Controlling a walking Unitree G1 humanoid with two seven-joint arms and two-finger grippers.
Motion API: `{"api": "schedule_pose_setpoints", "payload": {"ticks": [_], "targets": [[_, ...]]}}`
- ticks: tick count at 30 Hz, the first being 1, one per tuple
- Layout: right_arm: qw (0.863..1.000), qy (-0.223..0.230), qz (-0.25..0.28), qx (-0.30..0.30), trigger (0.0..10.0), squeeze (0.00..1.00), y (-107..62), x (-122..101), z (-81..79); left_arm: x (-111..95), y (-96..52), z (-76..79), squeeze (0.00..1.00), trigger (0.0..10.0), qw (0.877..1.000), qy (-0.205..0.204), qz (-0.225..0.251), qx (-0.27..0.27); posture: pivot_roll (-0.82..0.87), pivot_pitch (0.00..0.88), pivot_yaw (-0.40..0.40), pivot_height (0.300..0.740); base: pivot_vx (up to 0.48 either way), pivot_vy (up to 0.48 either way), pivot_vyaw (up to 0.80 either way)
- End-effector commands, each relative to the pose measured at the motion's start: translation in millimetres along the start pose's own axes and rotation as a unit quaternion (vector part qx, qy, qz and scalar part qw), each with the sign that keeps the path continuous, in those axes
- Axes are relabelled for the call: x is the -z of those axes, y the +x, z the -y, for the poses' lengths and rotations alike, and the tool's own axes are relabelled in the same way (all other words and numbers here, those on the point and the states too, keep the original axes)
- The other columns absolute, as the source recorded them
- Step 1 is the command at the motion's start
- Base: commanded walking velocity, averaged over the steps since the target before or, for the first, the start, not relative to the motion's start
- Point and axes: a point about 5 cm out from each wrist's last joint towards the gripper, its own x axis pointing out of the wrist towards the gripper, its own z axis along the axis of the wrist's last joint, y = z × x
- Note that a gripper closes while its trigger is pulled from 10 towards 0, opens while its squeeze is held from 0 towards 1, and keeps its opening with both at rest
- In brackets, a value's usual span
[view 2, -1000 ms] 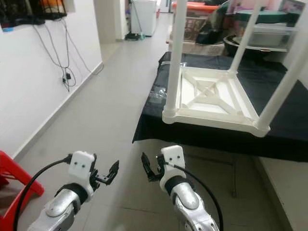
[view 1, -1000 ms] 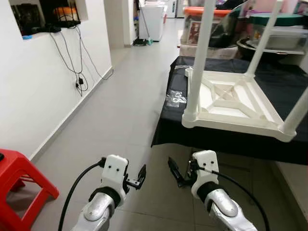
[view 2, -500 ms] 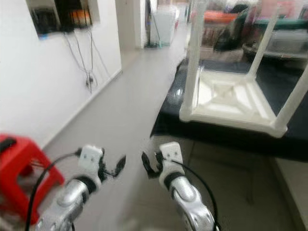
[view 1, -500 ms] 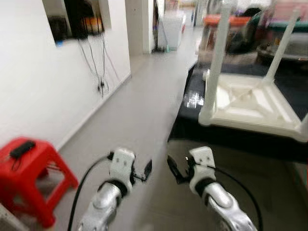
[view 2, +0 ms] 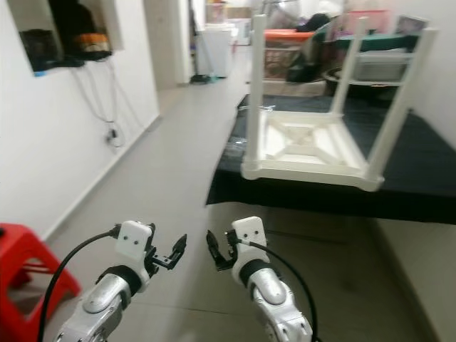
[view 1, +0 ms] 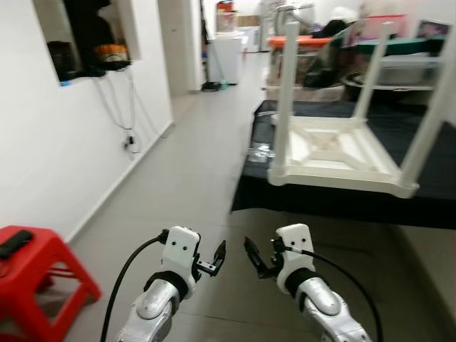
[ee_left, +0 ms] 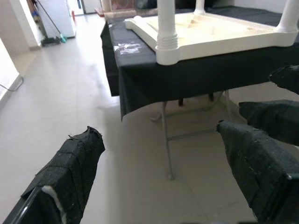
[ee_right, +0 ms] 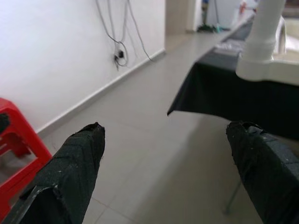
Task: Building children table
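Your view has backed off: the upturned white plastic children's table (view 1: 335, 153) on the black-draped tabletop (view 1: 427, 206) lies ahead-right, nearer your right tool (view 1: 258, 259); both tools, left (view 1: 212, 260) too, gape empty.

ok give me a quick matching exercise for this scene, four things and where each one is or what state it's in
Things:
1. white table
2. red stool
3. black cloth
4. left gripper

States:
A. on the floor by the wall
B. fingers open, holding nothing
C. upside down, legs pointing up
D. draped over a folding table

Pairs: 1-C, 2-A, 3-D, 4-B
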Motion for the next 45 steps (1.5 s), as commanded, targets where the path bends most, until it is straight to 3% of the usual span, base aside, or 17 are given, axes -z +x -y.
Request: {"api": "schedule_pose_setpoints", "payload": {"ticks": [1,11,24,31,45], "targets": [[1.0,-0.004,0.005,0.001,10.0,0.0,1.3,-2.5,1.8,1.7,-0.9,-2.1,0.0,10.0,1.0,0.011,-0.002,-0.004,0.0,0.0,0.009,0.74,0.0,0.0,-0.8],[1.0,-0.009,0.009,0.0,10.0,0.0,2.9,-4.4,2.2,1.0,0.6,-0.6,0.0,10.0,1.0,0.013,0.001,-0.005,0.02,0.0,0.002,0.74,0.0,0.0,-0.68],[1.0,-0.01,0.007,0.002,10.0,0.0,2.1,-4.8,3.1,-0.2,-0.7,1.3,0.0,10.0,1.0,0.015,0.003,-0.003,0.01,0.0,-0.004,0.74,0.0,0.0,0.0],[0.999,-0.014,0.04,0.0,10.0,0.0,0.7,-14.2,-2.8,-9.6,-5.2,-0.7,0.0,10.0,0.998,0.037,0.037,-0.023,0.04,0.0,0.002,0.74,0.0,0.0,0.0],[0.999,-0.013,0.038,0.01,10.0,0.0,-2.6,-13.5,-3.4,-10.4,-9.1,-3.1,0.0,10.0,0.998,0.035,0.037,-0.043,0.05,0.003,-0.006,0.74,0.0,0.0,-0.8]]}}
